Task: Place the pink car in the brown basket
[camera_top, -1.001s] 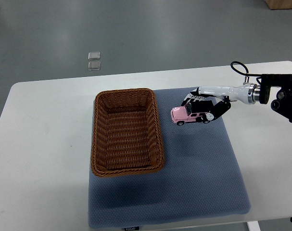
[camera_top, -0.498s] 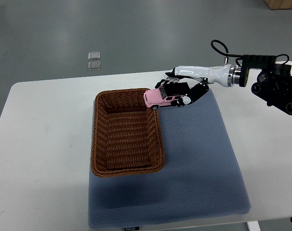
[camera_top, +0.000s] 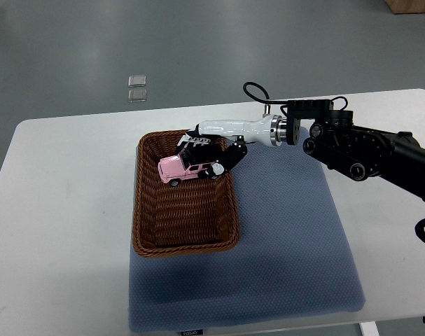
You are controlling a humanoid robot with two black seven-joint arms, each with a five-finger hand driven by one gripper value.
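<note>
Left arm nowhere in our view. Right arm cut off at picture's right edge; rear of small pink toy car (camera_top: 185,168) partly hidden behind black fingers (camera_top: 230,155). We cannot tell whether car touches basket floor. White-and-black right hand (camera_top: 213,147) clenched around car, thumb and fingers gripping its rear end. Car sits over far half of brown woven rectangular basket (camera_top: 185,239), nose toward picture's left. Since half a second ago we see hand and car moved from basket's far right rim to inside its outline. Basket rests on blue-grey mat (camera_top: 289,259) atop white table (camera_top: 58,210).
</note>
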